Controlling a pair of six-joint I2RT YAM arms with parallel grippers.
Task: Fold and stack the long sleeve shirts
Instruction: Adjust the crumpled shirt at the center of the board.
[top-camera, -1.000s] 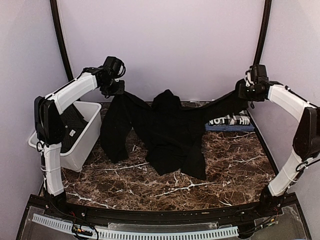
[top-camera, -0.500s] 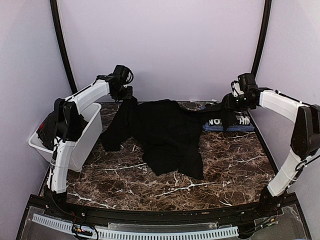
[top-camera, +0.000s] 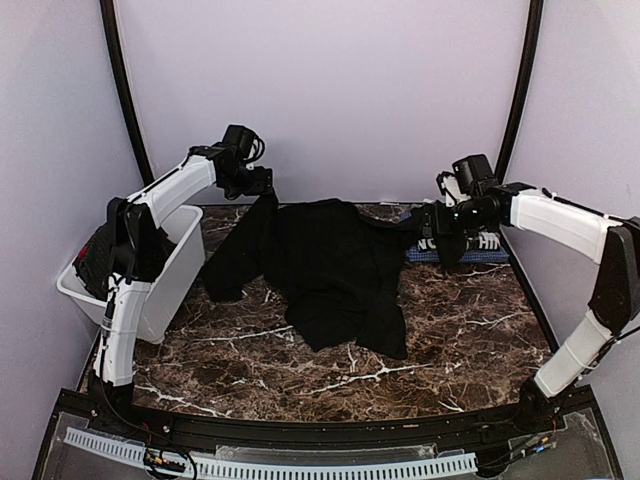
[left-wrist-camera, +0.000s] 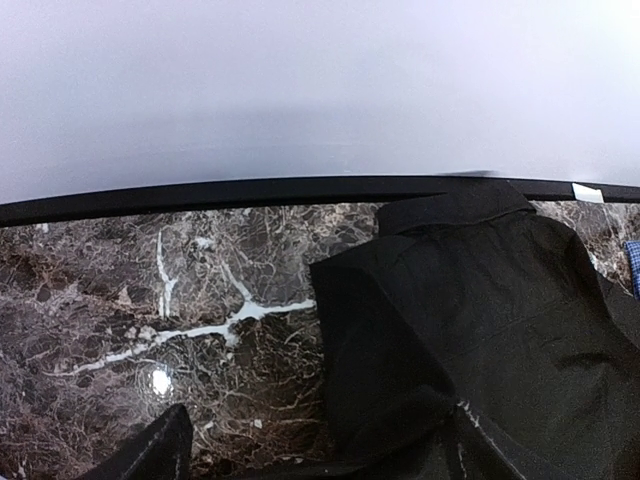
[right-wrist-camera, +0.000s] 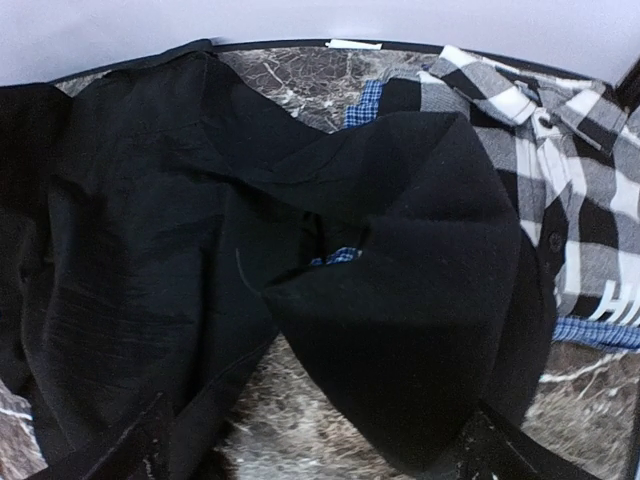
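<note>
- My left gripper (top-camera: 258, 186), raised over the far left of the brown marble-patterned table (top-camera: 450, 335): jaws spread wide in the wrist view, clamping nothing. One sleeve (top-camera: 240, 245) of the plain black long sleeve shirt (top-camera: 335, 270) runs up toward it, and I cannot tell whether the cloth rests on a finger.
- My right gripper (top-camera: 432, 222), low over the far right of the table: jaws likewise wide apart, with the other sleeve (right-wrist-camera: 420, 300) bunched loosely between and below them, unpinched.
- The plain black long sleeve shirt lies spread across the middle of the table, collar toward the back wall, body rumpled and its lower hem uneven. No fold shows in it.
- The black-and-white checked shirt (right-wrist-camera: 580, 170) and a blue checked one under it lie at the far right corner as a compact bundle, which I judge to be folded. The black sleeve drapes over its near-left edge, touching it.
- The white plastic bin (top-camera: 170, 285) stands at the left edge of the table. My left arm hides most of its inside, so I cannot tell what it holds.
- Progress, as I judge it: two shirts appear folded and stacked, and the black one is laid out but not smoothed.
- Left to do: flatten the black shirt, bring both sleeves in, fold the body, and stack it on the checked shirts.
</note>
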